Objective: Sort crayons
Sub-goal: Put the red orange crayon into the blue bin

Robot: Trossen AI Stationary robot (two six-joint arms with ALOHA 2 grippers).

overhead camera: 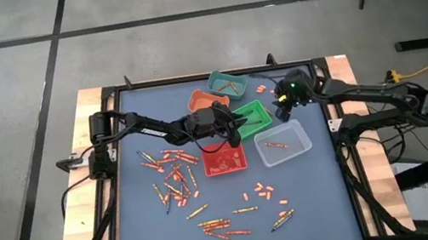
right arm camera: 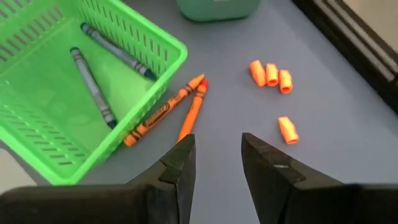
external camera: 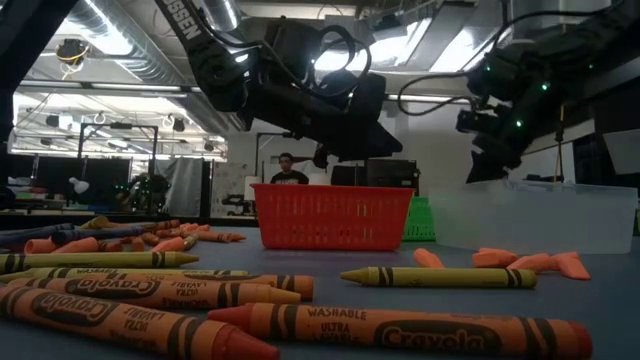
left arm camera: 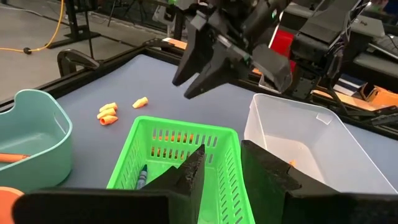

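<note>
Crayons, mostly orange-red, lie scattered on the dark mat at the left (overhead camera: 173, 176) and near the front edge (overhead camera: 228, 221), with short stubs (overhead camera: 260, 190) between them. My left gripper (overhead camera: 236, 134) hovers open and empty over the green basket (left arm camera: 180, 162), which holds dark crayons (right arm camera: 93, 74). My right gripper (right arm camera: 216, 138) is open and empty above the mat just beyond that basket. It stands over two orange crayons (right arm camera: 180, 109) that lie flat against the basket's wall. It also shows ahead in the left wrist view (left arm camera: 183, 88).
A red basket (overhead camera: 225, 160), a clear bin (overhead camera: 282, 142), an orange bin (overhead camera: 204, 100) and a teal bin (overhead camera: 225, 84) stand close around the green basket. Orange stubs (right arm camera: 272, 73) lie on the mat near the right gripper. A person stands far behind the table (external camera: 289, 168).
</note>
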